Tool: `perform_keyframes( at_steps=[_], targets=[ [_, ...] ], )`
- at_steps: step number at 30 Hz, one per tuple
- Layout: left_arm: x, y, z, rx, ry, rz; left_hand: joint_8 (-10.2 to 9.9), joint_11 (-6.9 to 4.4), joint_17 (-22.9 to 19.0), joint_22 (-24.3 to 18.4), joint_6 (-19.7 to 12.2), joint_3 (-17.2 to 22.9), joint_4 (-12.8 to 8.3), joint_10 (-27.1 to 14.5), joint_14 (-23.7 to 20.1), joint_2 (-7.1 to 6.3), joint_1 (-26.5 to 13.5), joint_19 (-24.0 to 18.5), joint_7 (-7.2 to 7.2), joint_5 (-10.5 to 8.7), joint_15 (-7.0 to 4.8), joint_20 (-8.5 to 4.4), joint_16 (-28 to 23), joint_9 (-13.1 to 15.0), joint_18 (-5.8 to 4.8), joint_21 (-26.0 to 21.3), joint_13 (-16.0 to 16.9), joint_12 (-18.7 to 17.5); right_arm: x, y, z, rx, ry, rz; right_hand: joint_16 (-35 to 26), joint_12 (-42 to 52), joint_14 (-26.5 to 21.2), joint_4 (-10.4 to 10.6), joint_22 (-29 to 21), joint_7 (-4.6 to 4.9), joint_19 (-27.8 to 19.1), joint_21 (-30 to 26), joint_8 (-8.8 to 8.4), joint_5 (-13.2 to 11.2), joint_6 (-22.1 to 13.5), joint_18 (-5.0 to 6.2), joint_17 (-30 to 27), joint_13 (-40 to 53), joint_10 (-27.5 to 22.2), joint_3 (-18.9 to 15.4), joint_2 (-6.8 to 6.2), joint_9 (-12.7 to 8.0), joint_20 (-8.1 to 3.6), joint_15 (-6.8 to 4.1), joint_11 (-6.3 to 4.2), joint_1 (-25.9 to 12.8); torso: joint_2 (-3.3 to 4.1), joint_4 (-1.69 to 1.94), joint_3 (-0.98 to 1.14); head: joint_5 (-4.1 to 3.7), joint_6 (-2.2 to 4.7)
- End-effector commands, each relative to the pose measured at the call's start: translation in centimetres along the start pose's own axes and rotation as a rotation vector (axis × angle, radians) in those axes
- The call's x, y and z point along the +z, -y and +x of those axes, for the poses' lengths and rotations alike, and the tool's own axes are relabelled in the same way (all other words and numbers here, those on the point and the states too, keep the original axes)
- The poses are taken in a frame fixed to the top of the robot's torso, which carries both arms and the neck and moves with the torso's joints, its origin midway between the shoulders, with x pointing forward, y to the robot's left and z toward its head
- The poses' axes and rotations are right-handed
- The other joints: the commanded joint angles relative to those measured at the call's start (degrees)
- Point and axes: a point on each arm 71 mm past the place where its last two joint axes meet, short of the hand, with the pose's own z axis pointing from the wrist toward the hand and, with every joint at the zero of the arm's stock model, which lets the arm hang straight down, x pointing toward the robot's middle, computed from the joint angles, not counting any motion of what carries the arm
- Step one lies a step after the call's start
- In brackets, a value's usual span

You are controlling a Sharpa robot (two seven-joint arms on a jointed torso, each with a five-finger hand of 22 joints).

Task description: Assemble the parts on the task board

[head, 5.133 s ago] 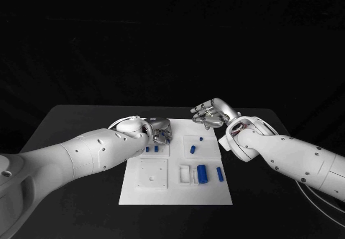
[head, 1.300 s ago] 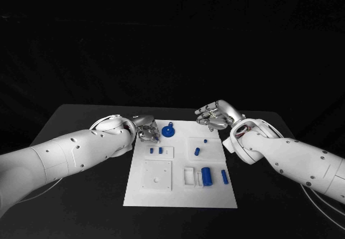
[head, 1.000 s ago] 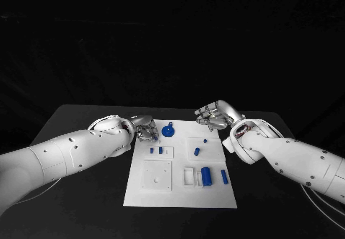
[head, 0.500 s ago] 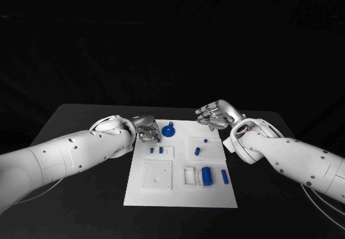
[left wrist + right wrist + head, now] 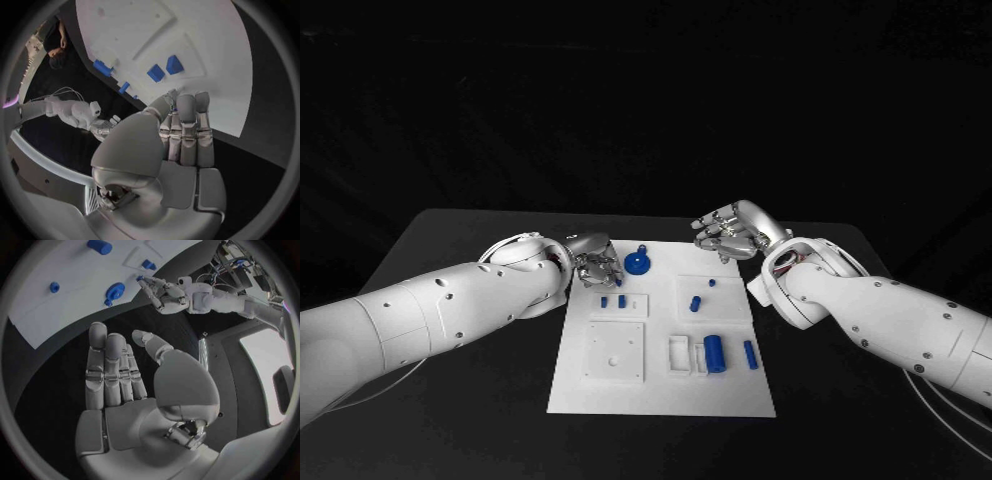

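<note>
The white task board lies mid-table. At its far edge, just left of the middle, rests a blue round part with a short handle. My left hand hovers just left of that part at the board's edge, fingers bent against the thumb, holding a small blue piece. Two small blue pieces stand in the plate beneath it. My right hand floats beyond the board's far right corner, flat and empty. Right of the middle are two small blue pegs.
A thick blue cylinder and a slim blue pin lie near the board's right side, beside white brackets. A square white plate sits on the left half. Black table surrounds the board.
Since the oldest frame my left hand has drawn back left along the board's far edge, and the blue round part now lies uncovered there. Over the last second nothing visibly moves.
</note>
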Motion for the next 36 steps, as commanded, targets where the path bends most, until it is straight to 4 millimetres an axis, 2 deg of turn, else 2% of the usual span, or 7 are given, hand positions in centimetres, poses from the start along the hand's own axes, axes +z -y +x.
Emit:
perform_keyframes(
  at_steps=[1,22,27,36],
  targets=[
    [0.06,0.04,0.19,-0.007,-0.018,-0.006,0.3,-0.04,0.04,1.24,0.29,-0.19,0.07,0.38,0.3,-0.03,-0.22,-0.26,0.15,-0.34,-0.2,-0.03,-0.14,-0.03,0.38,0.13,-0.06,-0.19,0.0,-0.13,0.08,-0.001,-0.01,-0.012,0.2,-0.33,-0.14,0.01,0.07,0.39,1.78,-0.22,-0.08,0.38,0.08,2.12,-0.06,-0.08,-0.45,0.04,-0.41,-0.02,0.54,0.03,-0.01,-0.02,-0.01,0.02,0.0,-0.03,-0.01],
    [0.1,-0.22,0.06,-0.006,-0.007,-0.021,0.27,0.29,-0.03,1.31,-1.54,-0.11,-0.27,-0.33,-0.26,-0.67,0.01,-0.57,0.51,-0.4,0.03,0.15,-0.34,-0.08,0.45,0.45,-0.06,-0.19,-0.03,-0.12,0.03,-0.001,-0.009,-0.012,0.2,-0.33,-0.14,0.01,0.07,0.39,1.78,-0.22,-0.08,0.38,0.08,2.12,-0.06,-0.08,-0.45,0.04,-0.41,-0.02,0.54,0.03,-0.01,-0.02,-0.02,0.03,-0.04,0.15,0.01],
    [0.08,-0.32,-0.04,-0.002,0.003,-0.023,0.26,0.62,-0.03,1.27,-3.16,0.02,-0.54,-1.14,-0.48,-1.6,-0.27,-0.69,0.8,-0.47,0.24,0.37,-0.25,-0.11,0.55,0.6,-0.06,-0.19,-0.04,-0.1,0.02,-0.002,-0.008,-0.012,0.27,-0.33,-0.19,-0.22,0.21,0.39,1.78,-0.26,-0.07,0.39,0.11,2.12,-0.17,-0.08,-0.44,0.05,-0.34,-0.01,0.54,0.02,-0.01,-0.04,0.02,0.04,-0.07,0.28,0.02],
    [0.06,-0.47,-0.08,0.005,0.005,-0.03,0.27,0.87,-0.21,1.17,-3.73,0.39,-0.74,-1.91,-0.83,-3.02,-1.02,-0.61,0.87,-0.55,0.45,0.62,-0.31,-0.1,0.61,0.14,-0.07,-0.19,-0.04,-0.07,-0.01,-0.002,-0.008,-0.011,0.27,-0.33,-0.19,-0.22,0.21,0.39,1.78,-0.26,-0.07,0.39,0.11,2.12,-0.17,-0.08,-0.44,0.05,-0.34,-0.01,0.54,0.02,-0.01,-0.04,0.0,0.04,-0.06,0.36,0.02]
  ],
)
